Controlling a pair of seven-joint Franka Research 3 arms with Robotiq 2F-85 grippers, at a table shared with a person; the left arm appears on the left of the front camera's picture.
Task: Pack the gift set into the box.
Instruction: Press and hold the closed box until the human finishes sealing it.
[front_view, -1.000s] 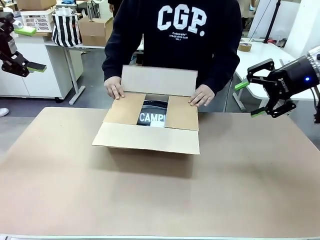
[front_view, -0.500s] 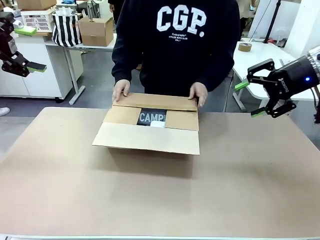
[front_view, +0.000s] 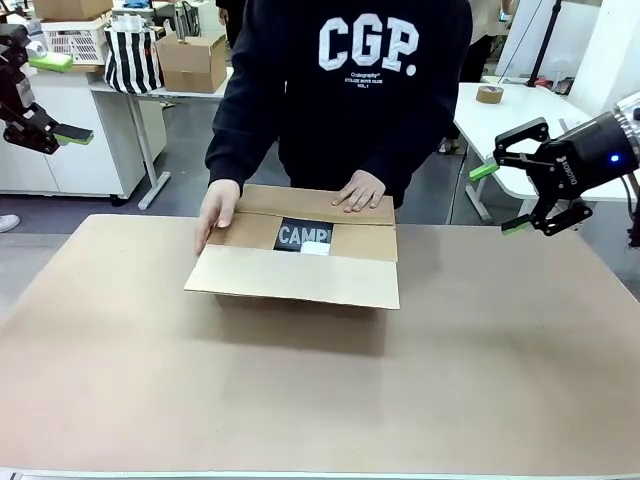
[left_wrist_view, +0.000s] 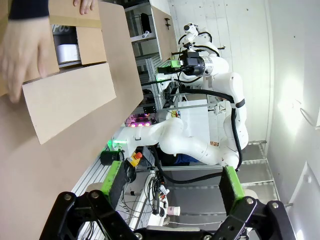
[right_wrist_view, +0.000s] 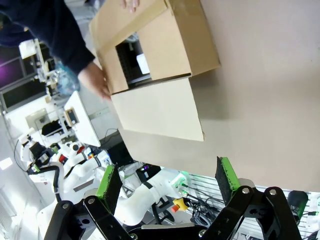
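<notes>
Person's hand has slid down the box side.

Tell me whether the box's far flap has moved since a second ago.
Yes. The far flap has folded down from upright onto the side flaps of the box, which itself stayed put on the table.

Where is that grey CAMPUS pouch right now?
In the front view, the pouch lies inside the box mid-table, showing between its folded flaps.
</notes>
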